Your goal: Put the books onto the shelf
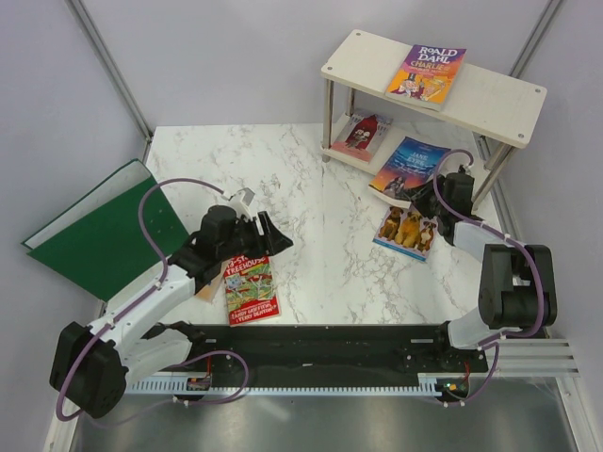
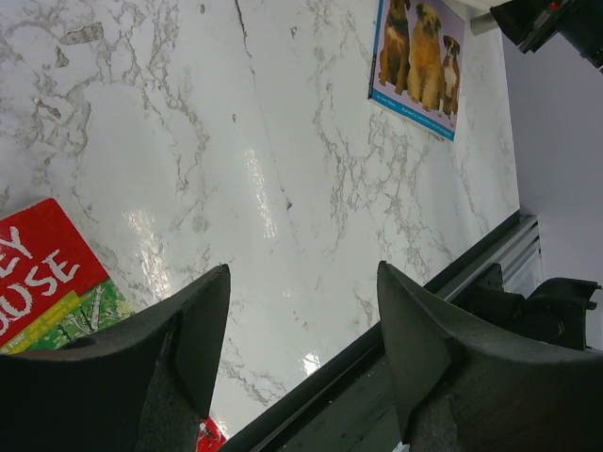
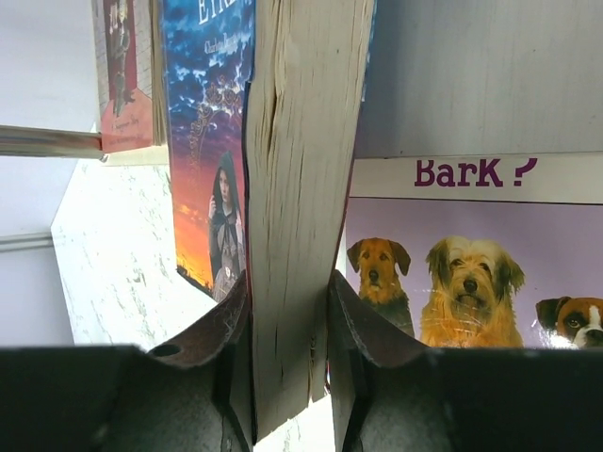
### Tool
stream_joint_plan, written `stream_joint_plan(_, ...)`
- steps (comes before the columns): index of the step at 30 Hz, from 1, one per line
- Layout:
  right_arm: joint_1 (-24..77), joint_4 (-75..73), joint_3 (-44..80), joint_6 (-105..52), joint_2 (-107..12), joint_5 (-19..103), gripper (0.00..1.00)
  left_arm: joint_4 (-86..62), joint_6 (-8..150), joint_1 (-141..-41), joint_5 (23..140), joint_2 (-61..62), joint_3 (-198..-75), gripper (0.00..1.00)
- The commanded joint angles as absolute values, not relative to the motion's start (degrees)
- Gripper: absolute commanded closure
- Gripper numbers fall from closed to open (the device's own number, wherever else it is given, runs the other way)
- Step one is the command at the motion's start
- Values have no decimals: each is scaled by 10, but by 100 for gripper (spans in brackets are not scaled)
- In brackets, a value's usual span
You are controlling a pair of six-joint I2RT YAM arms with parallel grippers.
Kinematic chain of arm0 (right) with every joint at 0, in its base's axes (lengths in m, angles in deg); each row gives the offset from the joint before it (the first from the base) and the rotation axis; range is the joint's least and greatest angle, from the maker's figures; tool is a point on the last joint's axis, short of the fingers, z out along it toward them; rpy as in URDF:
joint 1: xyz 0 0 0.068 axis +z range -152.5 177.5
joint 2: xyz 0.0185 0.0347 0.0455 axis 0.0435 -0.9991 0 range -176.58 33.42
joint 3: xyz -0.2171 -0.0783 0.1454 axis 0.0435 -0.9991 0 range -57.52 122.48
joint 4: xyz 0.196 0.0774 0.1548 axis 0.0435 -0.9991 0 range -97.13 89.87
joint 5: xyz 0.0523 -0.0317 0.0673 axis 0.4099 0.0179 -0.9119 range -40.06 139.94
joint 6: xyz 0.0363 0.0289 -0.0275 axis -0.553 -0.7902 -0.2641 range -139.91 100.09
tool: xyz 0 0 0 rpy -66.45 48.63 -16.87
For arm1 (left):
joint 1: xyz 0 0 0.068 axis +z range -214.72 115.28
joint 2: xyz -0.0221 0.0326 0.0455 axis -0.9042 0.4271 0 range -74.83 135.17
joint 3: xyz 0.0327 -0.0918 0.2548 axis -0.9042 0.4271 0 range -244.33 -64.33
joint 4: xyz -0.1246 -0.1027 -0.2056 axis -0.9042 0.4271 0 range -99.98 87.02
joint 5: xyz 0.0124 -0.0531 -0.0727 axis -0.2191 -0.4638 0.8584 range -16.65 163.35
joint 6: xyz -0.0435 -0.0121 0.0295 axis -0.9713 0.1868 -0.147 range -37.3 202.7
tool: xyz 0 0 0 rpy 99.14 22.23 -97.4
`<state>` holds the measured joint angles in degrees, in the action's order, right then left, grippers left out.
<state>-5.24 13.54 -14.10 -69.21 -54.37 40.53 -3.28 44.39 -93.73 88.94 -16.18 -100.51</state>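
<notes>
**1 gripping, 1 hovering**

The right arm [image 1: 509, 278] folds up toward 11 o'clock, its right gripper [image 3: 288, 315] clamped on the page edge of the Jane Eyre paperback [image 1: 410, 165] at the shelf's [image 1: 490, 99] 6 o'clock. The left gripper [image 2: 301, 282] hovers, jaws apart, at the Treehouse book's [image 1: 251, 287] 1 o'clock.

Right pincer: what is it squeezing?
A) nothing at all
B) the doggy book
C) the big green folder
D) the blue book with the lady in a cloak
D: in the right wrist view the right pincer is clamped on the page edge of the blue book, while the dog book lies outside its grip.
</notes>
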Motion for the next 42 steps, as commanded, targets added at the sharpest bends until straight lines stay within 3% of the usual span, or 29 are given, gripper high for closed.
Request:
stream_joint_plan(1,-60,236,-153,-692,-510,427,63,-56,430,-941,903,-167,-997,30)
stream_joint_plan(3,-63,226,-150,-692,-512,440,56,-59,429,-941,904,-164,-997,30)
stream_joint_plan(7,-70,200,-135,-697,-527,447,34,-64,429,-942,908,-159,-998,31)
stream_joint_plan(10,-71,196,-133,-698,-531,439,28,-66,429,-944,909,-155,-997,31)
stream_joint_plan(19,-73,139,-151,-684,-489,433,22,-70,429,-948,916,-153,-990,32)
stream_joint_plan(29,-75,0,-158,-634,-343,482,15,-75,431,-949,917,-148,-985,32)
stream_joint_plan(32,-74,-15,-154,-605,-310,458,20,-80,428,-949,919,-142,-985,32)
stream_joint_plan(35,-65,-10,-139,-564,-320,411,72,-87,427,-950,922,-137,-985,32)
stream_joint_plan(36,-63,-14,-126,-555,-329,389,100,-88,426,-950,920,-135,-985,32)
stream_joint_plan(42,14,-93,-38,-458,-451,365,100,-89,424,-951,920,-136,-985,33)
